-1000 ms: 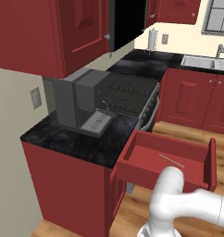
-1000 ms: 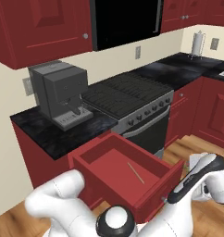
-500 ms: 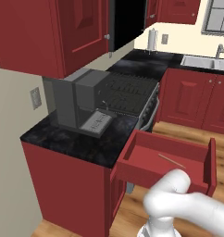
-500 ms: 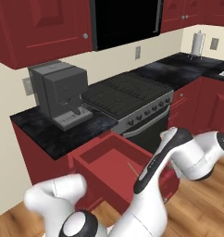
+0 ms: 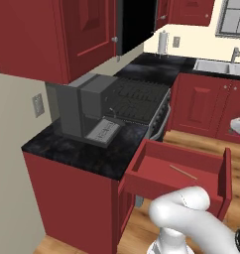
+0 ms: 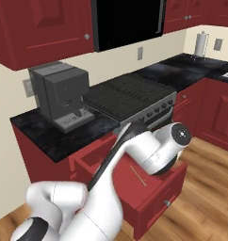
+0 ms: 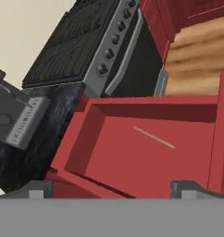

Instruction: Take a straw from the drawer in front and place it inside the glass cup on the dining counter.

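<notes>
Hovering above the pulled-out drawer, the claw stood wide open and empty; the straw lay untouched on the drawer floor, so picking and placing all remained.

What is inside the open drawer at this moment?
A single straw lies flat on the floor of the drawer, alone. In the right base view the robot's arm covers part of the drawer; the hand view shows most of its floor.

We see our white jointed arm folded forward, its two-finger end effector spread wide, holding nothing.
</notes>
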